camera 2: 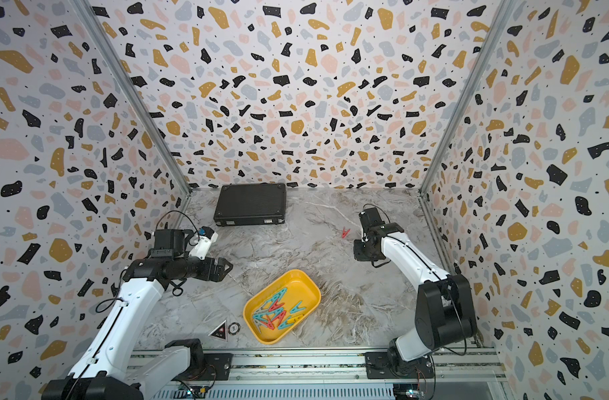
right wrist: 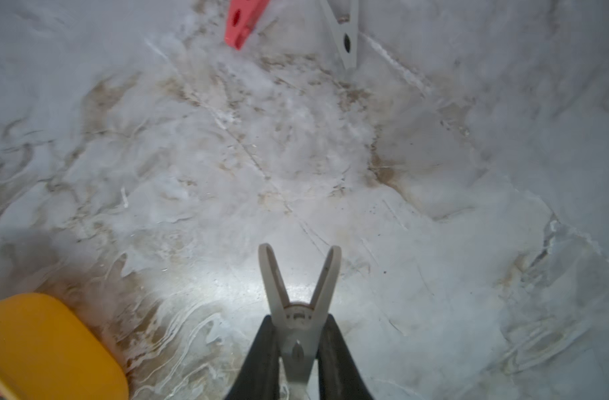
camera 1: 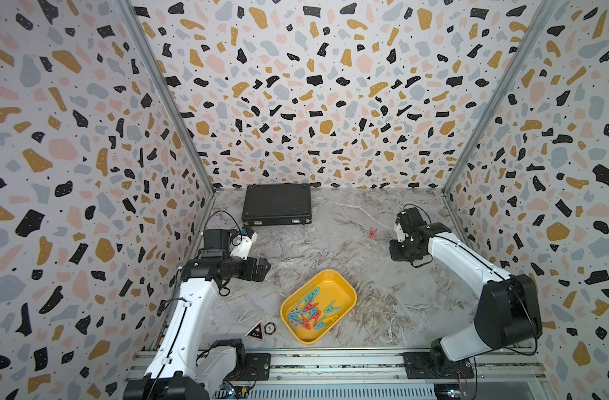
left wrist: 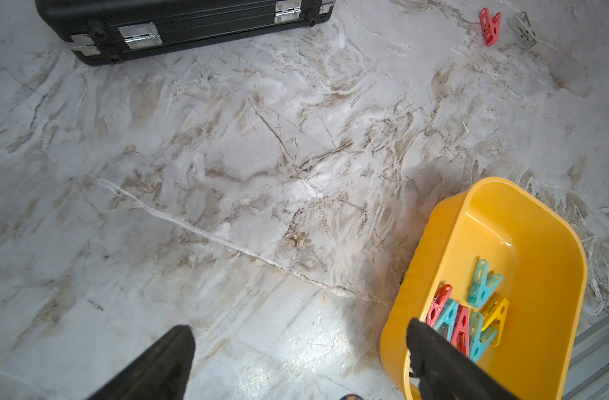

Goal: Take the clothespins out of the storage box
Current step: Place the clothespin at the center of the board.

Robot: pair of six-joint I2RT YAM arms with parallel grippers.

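Note:
The yellow storage box (camera 1: 341, 287) (camera 2: 303, 284) sits near the table's front middle, with several teal, red, grey and yellow clothespins (camera 1: 310, 311) (camera 2: 274, 313) (left wrist: 469, 311) heaped at its near end. A red clothespin (camera 1: 373, 232) (camera 2: 346, 232) (left wrist: 490, 27) (right wrist: 245, 20) lies on the marble at the far right, a grey one (left wrist: 523, 29) (right wrist: 344, 38) beside it. My right gripper (right wrist: 299, 322) (camera 1: 400, 251) hovers near them, shut on another grey clothespin (right wrist: 297, 317). Left of the box, above the table, my left gripper (left wrist: 299, 329) (camera 1: 261, 268) is open and empty.
A black latched case (camera 1: 277, 204) (camera 2: 251, 204) (left wrist: 178, 27) lies at the back left. A triangular sticker (camera 1: 255, 331) and a round token (camera 1: 269, 327) sit left of the box at the front edge. Patterned walls close in three sides.

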